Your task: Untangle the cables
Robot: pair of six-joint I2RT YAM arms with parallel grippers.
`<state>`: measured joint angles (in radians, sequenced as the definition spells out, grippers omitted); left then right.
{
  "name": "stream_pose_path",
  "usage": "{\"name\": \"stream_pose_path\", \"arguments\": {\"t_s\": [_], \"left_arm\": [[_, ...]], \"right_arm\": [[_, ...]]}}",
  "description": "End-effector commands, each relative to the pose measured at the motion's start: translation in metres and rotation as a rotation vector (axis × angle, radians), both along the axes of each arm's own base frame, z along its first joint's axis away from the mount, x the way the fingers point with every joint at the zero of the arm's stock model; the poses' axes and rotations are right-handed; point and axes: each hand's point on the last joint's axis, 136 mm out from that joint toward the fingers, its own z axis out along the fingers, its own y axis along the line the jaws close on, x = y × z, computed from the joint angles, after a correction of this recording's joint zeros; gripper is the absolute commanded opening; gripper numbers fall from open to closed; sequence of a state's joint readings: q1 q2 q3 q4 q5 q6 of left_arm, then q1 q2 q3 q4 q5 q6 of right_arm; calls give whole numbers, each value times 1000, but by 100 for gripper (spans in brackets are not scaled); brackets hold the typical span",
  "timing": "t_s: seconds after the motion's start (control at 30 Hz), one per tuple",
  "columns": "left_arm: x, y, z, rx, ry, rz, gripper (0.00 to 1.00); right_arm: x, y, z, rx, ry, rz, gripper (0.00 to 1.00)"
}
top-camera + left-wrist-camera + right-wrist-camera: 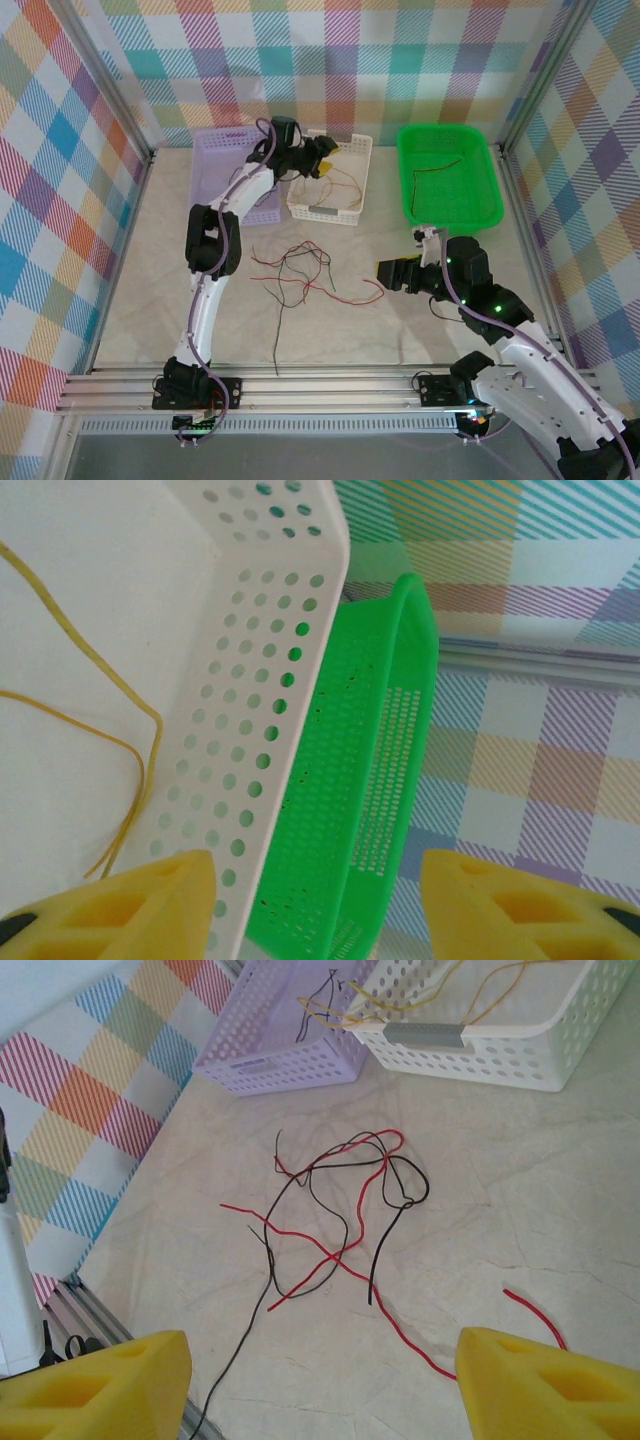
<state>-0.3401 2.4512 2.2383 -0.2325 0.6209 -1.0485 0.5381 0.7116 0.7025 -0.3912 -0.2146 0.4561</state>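
Observation:
A loose tangle of red and black cables (300, 270) lies on the table's middle, with one black strand trailing toward the near edge (340, 1210). Yellow cables (338, 180) rest in the white basket (300, 205); they show on its floor (110, 730) in the left wrist view. A thin dark cable (438, 170) lies in the green basket (490, 185). My left gripper (322, 150) hovers over the white basket's far end, open and holding nothing (318, 900). My right gripper (385, 273) is raised, just right of the tangle, open and holding nothing (322, 1370).
A purple basket (215, 165) at the back left holds a black cable (320, 1000). The white basket's perforated wall (260, 680) and the green basket (370, 760) stand side by side. Plaid walls enclose three sides; an aluminium rail (320, 385) runs along the near edge.

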Motion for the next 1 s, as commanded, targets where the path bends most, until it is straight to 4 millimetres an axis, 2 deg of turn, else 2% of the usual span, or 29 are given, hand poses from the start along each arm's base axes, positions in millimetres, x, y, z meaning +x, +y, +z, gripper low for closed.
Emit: {"name": "stream_pose_path", "arguments": {"t_s": [0.0,0.17,0.27,0.37,0.53,0.63,0.77,0.87,0.97], "left_arm": [[-31,9,101,99,-192,-35,60],[-81,43,142,359,-332,-33,68],[-111,68,152,458,-360,-2,75],[-143,98,159,554,-373,43,96],[-197,149,157,704,-338,116,99],[-230,177,152,769,-337,168,100],[-266,212,132,843,-332,246,100],[-285,229,120,891,-343,277,100],[-296,244,112,932,-353,314,100]], "right_arm": [[-2,5,-8,-15,30,34,72],[-6,34,-39,-34,94,143,77],[-10,59,-58,-101,117,213,79],[-13,90,-75,-165,119,271,79],[-11,132,-105,-257,163,303,79],[-3,150,-123,-303,200,276,78],[16,160,-138,-358,244,187,73],[33,163,-134,-401,226,129,70],[51,155,-129,-476,181,54,68]]}}
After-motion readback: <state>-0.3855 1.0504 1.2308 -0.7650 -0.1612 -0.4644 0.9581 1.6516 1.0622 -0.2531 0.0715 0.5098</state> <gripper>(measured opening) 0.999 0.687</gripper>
